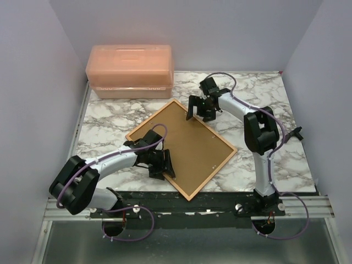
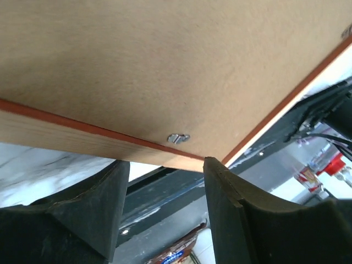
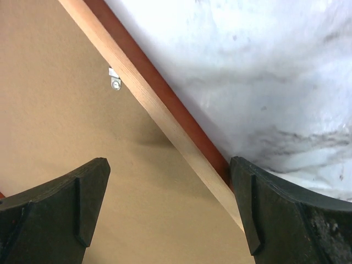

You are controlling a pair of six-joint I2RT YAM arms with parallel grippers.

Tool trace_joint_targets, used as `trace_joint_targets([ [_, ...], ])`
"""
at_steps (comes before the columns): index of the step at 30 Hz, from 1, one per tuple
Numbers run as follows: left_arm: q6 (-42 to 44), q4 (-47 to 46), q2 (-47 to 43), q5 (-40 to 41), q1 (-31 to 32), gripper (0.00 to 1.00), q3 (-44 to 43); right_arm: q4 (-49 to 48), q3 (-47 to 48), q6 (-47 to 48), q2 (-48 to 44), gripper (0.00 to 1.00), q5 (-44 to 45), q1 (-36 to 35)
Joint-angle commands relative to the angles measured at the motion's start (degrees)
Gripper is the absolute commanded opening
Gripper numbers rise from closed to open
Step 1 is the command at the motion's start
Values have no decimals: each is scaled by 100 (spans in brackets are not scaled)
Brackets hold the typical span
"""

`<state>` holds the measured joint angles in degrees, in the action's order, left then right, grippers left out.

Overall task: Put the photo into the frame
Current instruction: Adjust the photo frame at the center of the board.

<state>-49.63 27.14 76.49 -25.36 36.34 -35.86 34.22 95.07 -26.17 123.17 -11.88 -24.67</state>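
Note:
The frame lies back-up and turned like a diamond on the marble table, its opening filled by the plain brown backing board. The photo is hidden. My left gripper sits at the frame's near-left edge; in the left wrist view its jaws are open and empty, just short of the wood-coloured rail and a small metal clip. My right gripper hangs over the far-right edge. It is wide open astride the rail, with its right finger against the red outer side.
A translucent orange lidded box stands at the back left. Grey walls close in the table on three sides. A black mounting rail runs along the near edge, close to the frame's nearest corner.

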Motion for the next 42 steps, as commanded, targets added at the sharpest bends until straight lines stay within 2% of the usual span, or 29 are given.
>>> trace_joint_targets([
  [1, -589, -846, 209, -498, 432, 60, -259, 488, 852, 66, 287, 100, 350, -65],
  [5, -885, -873, 22, -388, 570, 71, -93, 1002, 1277, -26, 106, 100, 1543, -51],
  [9, -875, -352, -501, 50, 568, 81, 67, 1319, 888, -149, -539, 100, 1995, -57],
  [12, -760, 28, -1010, 395, 547, 84, 39, 1375, 24, -346, -1230, 100, 1818, -56],
  [16, -438, 535, -1377, 728, 336, 84, -304, 1412, -1446, -623, -2232, 100, 1389, -50],
  [20, -95, 769, -1420, 650, -161, 84, -705, 1620, -2646, -875, -3147, 99, 1234, -65],
  [24, 255, 908, -1276, 463, -741, 84, -1108, 1697, -3519, -1067, -3672, 95, 833, -111],
  [29, 727, 1238, -1082, 373, -1282, 84, -1720, 1279, -4272, -1329, -3847, 88, 606, -199],
  [36, 1189, 1642, -987, 316, -1871, 84, -2347, 684, -4463, -1562, -3400, 76, 399, -460],
  [42, 1432, 1811, -1039, 280, -2368, 84, -2470, 784, -4357, -1500, -2976, 55, 879, -600],
])
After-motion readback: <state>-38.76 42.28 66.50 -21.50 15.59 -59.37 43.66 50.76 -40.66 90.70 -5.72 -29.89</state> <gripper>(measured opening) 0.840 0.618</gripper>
